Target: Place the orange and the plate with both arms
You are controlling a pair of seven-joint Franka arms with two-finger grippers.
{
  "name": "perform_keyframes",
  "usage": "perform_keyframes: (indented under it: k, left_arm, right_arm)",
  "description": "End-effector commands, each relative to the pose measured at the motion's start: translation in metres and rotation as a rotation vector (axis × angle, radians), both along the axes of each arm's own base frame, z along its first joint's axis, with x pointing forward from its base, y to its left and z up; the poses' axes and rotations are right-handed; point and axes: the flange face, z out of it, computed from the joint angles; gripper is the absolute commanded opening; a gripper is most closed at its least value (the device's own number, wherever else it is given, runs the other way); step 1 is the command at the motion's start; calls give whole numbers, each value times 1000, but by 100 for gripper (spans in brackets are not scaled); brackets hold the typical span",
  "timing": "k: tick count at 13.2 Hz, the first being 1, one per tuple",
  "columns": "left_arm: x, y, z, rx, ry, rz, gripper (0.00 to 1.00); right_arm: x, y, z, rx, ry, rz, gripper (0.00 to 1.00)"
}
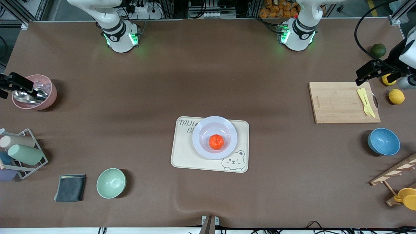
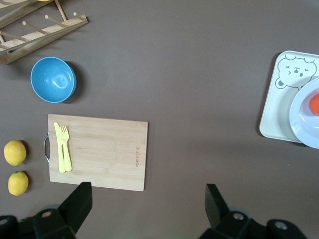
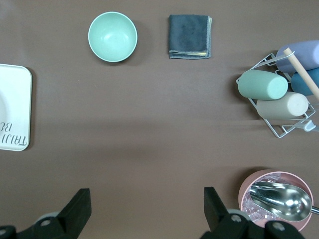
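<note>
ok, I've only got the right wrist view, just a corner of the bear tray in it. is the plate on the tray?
Observer: Yes, the plate sits on the tray, covering part of its lettering.
Operator: and the orange?
Observer: The orange lies in the plate's sunken centre, with nothing gripping it.
Operator: my right gripper is open by the pink cup. where's left?
Observer: The left gripper hangs open by the cutting board at the left arm's end of the table, apart from the plate.
</note>
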Motion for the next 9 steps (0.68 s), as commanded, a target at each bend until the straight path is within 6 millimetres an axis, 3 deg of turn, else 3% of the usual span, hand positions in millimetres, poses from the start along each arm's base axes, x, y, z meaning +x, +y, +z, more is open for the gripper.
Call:
perform_keyframes:
  k: [1,9]
  left_arm:
    - [-4,3,7,-10,-8,-15,100]
    - [-5,3,6,-9,9,-15,100]
  right_arm:
    - [-6,1,4,-24,-8,-20,100]
    - [-4,3,5,-33,-18,-16,100]
